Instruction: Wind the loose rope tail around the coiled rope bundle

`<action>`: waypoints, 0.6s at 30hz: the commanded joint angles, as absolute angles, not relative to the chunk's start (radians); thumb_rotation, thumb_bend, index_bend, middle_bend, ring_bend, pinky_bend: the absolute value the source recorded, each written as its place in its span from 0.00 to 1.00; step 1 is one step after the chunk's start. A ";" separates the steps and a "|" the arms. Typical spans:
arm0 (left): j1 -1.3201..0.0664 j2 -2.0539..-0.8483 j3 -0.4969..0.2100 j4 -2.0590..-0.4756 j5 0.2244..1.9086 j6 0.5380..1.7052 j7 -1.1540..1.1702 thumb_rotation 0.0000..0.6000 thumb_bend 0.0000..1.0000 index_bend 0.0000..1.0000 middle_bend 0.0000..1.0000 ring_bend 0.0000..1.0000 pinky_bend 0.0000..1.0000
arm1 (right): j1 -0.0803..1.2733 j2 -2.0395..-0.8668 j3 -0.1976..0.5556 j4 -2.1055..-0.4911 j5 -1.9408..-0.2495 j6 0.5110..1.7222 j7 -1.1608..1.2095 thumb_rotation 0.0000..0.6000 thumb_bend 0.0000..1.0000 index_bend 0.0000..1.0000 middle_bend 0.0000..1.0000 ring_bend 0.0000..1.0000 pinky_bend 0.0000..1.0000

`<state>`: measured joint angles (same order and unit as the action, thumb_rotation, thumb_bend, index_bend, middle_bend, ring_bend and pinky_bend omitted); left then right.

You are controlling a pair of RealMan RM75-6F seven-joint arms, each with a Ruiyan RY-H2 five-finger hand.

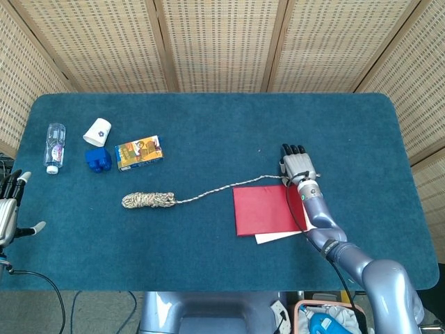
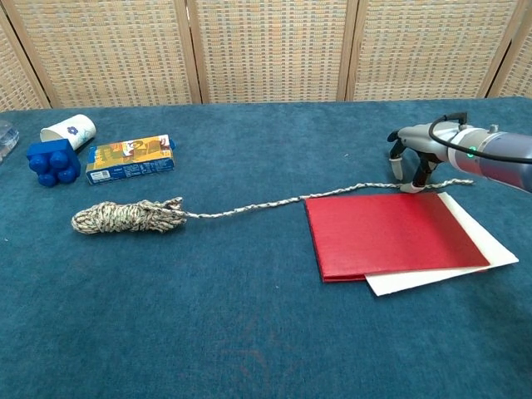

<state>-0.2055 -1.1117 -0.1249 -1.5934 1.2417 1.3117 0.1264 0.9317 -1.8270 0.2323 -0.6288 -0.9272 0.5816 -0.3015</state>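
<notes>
Currently the right hand [image 2: 413, 163] reaches for the rope tail [image 2: 274, 202] at its far-right end; hauling it left may drag the red sheet [image 2: 391, 235], or shift the coiled bundle [image 2: 125, 217].

On the counter [image 1: 208, 125] I counted one coiled rope bundle [image 1: 147, 200] with one loose rope tail [image 1: 222, 188], one red sheet [image 1: 268, 210] over one white sheet [image 1: 281, 236], one water bottle [image 1: 54, 147], one paper cup [image 1: 97, 131], one blue block [image 1: 98, 159] and one printed carton [image 1: 138, 152]. Two hands were mine: right hand [image 1: 297, 165], left hand [image 1: 8, 212].
</notes>
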 commanded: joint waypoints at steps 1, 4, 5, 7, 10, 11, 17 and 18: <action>-0.206 -1.111 -0.125 -1.593 1.241 1.311 0.125 1.00 0.00 0.00 0.00 0.00 0.00 | 0.936 -1.838 0.226 -0.605 -0.942 0.592 -0.323 1.00 0.31 0.51 0.00 0.00 0.00; -0.206 -1.111 -0.126 -1.592 1.239 1.309 0.125 1.00 0.00 0.00 0.00 0.00 0.00 | 0.937 -1.840 0.233 -0.603 -0.949 0.593 -0.318 1.00 0.31 0.51 0.00 0.00 0.00; -0.207 -1.111 -0.126 -1.591 1.238 1.308 0.125 1.00 0.00 0.00 0.00 0.00 0.00 | 0.937 -1.839 0.235 -0.605 -0.952 0.593 -0.316 1.00 0.31 0.51 0.00 0.00 0.00; -0.207 -1.112 -0.125 -1.590 1.237 1.306 0.126 1.00 0.00 0.00 0.00 0.00 0.00 | 0.937 -1.836 0.236 -0.608 -0.956 0.588 -0.316 1.00 0.31 0.51 0.00 0.00 0.00; -0.208 -1.112 -0.125 -1.590 1.237 1.305 0.126 1.00 0.00 0.00 0.00 0.00 0.00 | 0.938 -1.834 0.238 -0.612 -0.955 0.575 -0.324 1.00 0.31 0.51 0.00 0.00 0.00; -0.208 -1.111 -0.125 -1.591 1.236 1.306 0.125 1.00 0.00 0.00 0.00 0.00 0.00 | 0.938 -1.833 0.239 -0.614 -0.953 0.569 -0.327 1.00 0.31 0.51 0.00 0.00 0.00; -0.208 -1.112 -0.125 -1.589 1.235 1.304 0.125 1.00 0.00 0.00 0.00 0.00 0.00 | 0.941 -1.826 0.244 -0.626 -0.928 0.541 -0.362 1.00 0.31 0.51 0.00 0.00 0.00; -0.208 -1.112 -0.124 -1.589 1.235 1.304 0.124 1.00 0.00 0.00 0.00 0.00 0.00 | 0.942 -1.826 0.245 -0.626 -0.923 0.540 -0.369 1.00 0.32 0.52 0.00 0.00 0.00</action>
